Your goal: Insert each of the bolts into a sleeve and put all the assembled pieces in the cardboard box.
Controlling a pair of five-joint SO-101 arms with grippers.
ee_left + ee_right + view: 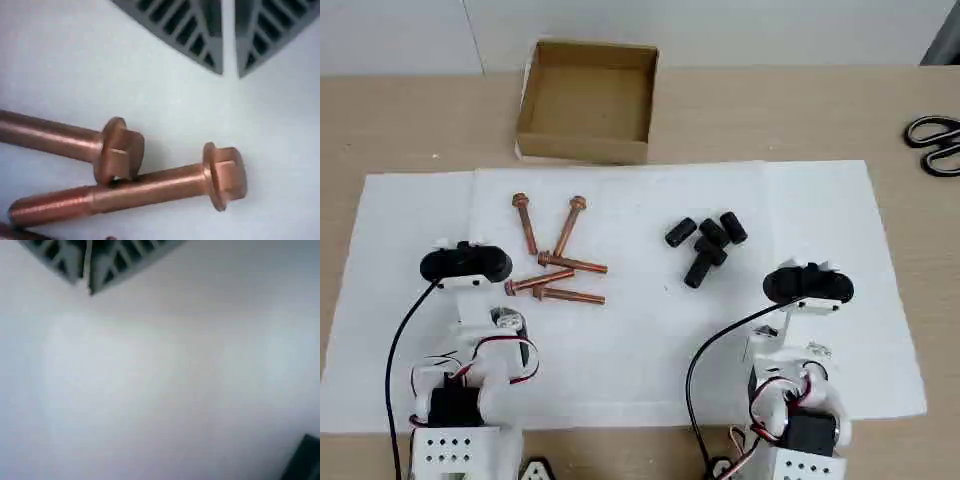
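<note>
White sheet (620,360), left hand (228,72) together beside bolts (572,264), right hand (86,287) together, sleeves (706,246) well apart from bolts

Right fingers (65,260) tip to tip over white sheet (160,380), dark sleeve (306,460) well apart

High view looks steeply down over the whole table (770,110), with the box (582,148) at the far side. Left wrist view sits close above the sheet (75,60) and shares two bolts (125,192) with it. Right wrist view faces the sheet from nearer, with perhaps a sleeve (305,460) at its edge.
</note>
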